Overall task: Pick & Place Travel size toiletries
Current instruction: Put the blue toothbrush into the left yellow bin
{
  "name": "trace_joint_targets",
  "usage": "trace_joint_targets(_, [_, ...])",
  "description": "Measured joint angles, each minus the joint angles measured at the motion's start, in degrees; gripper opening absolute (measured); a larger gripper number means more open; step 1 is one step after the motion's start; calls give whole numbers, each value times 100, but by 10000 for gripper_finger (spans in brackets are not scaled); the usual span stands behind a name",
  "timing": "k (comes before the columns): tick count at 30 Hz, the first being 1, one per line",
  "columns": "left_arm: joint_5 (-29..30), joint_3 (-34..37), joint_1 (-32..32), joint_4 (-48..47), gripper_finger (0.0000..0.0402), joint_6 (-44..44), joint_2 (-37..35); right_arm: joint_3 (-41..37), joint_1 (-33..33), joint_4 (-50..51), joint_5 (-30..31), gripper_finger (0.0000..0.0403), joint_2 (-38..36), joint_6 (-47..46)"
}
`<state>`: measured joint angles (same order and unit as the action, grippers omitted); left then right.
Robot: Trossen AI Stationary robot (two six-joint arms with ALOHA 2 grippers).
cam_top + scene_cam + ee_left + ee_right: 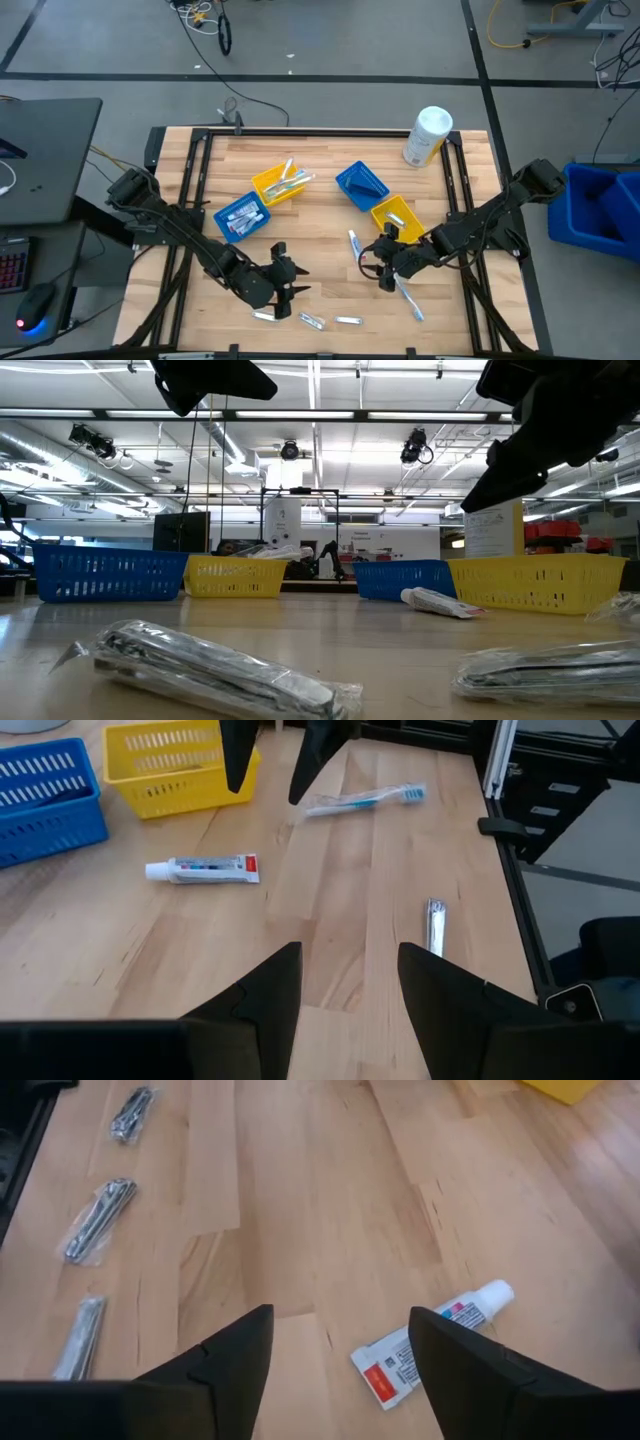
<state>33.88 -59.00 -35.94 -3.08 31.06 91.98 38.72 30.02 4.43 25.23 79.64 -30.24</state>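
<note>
Wooden table (pixel 330 215): both hands hover low, fingers apart and empty, left hand (pixel 285 280) facing right hand (pixel 380 268).

Two dark, matte-black jointed arms, each ending in a two-finger gripper

Left arm (pixel 170 225): black segmented links with bulky rounded joint housings, black cabling along the links; left gripper (pixel 290 280) has two black tapered fingers (pixel 262 1000), wedge-shaped, smooth flat inner faces, plain matte finish. Right arm (pixel 500 210): same black build, chunky joint block at the base end; right gripper (pixel 383 262) carries matching black wedge fingers (pixel 232 1350). No markings or screws legible
</note>
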Motion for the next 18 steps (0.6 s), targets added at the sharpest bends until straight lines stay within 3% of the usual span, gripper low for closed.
trace_joint_targets(9, [1,0,4,1,175,1,0,0,-28,0,15,271,0,-76])
trace_joint_targets(18, [1,0,9,5,175,256,0,0,-81,-97,14,272,0,-74])
